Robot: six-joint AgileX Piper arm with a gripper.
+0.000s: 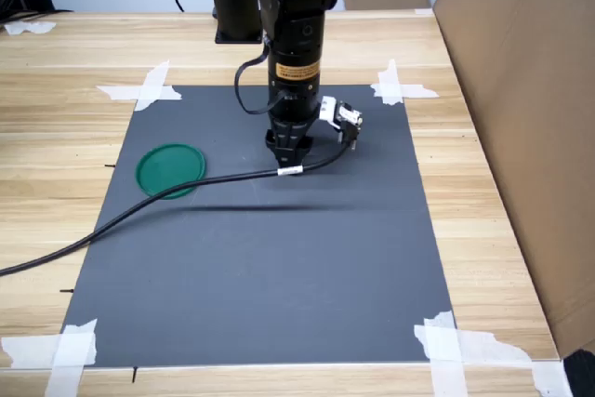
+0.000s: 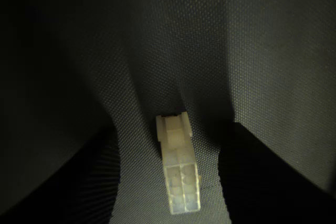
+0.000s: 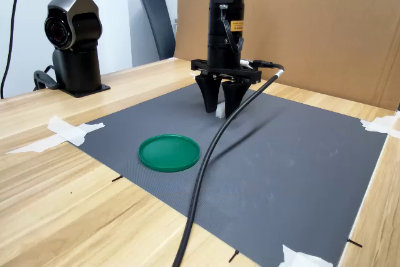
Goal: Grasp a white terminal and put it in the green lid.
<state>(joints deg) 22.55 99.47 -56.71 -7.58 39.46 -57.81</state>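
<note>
Fingers (image 3: 210, 95) of the gripper (image 3: 220, 112) point straight down at the dark mat (image 3: 300, 154) and stand apart, one on each side of the white terminal (image 3: 220, 112), which lies on the mat between them; in the wrist view the two dark fingers flank the terminal (image 2: 178, 163) with a strip of mat showing on both sides, so they appear spread and not yet pressing on it. Going from the second exterior view's left, a second arm base (image 3: 74, 35) stands on the wooden table (image 3: 75, 217), then the green lid (image 3: 169, 152) lies flat on the mat with nothing in it, well apart from the terminal, and further right a black cable (image 3: 206, 173) runs across the mat up to the wrist. In the first exterior view the lid (image 1: 171, 169) likewise sits left of the gripper (image 1: 290, 157), and the terminal is hidden behind the fingers there. As for handling, the terminal looks like a small, hard moulded plastic block with open cells at one end: very light, stiff, and smooth enough to slip or twist if pinched at a corner. The safest hold is probably across its two long flat sides near the middle, with the fingers low to the mat so it cannot pop out.
</note>
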